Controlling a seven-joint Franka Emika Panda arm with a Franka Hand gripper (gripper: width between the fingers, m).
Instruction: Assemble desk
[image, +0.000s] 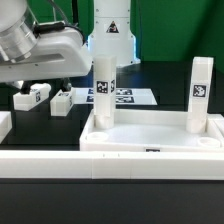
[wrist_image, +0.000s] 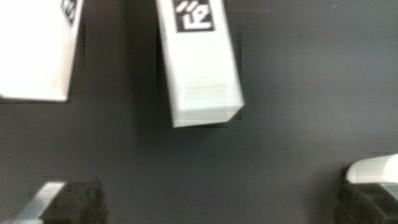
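Wide-apart pincer (wrist_image: 217, 189) (nothing held), above loose leg (wrist_image: 205, 70), desk top (image: 150, 139) nearby

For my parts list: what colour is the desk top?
The desk top is white; the exterior view shows it best.

There was one desk top (image: 150, 130) carrying two upright legs (image: 103, 88), with two loose legs (image: 33, 95) lying on the surface (image: 40, 132), making four legs in all, plus one marker board (image: 128, 97) and one long low rail (image: 110, 163).
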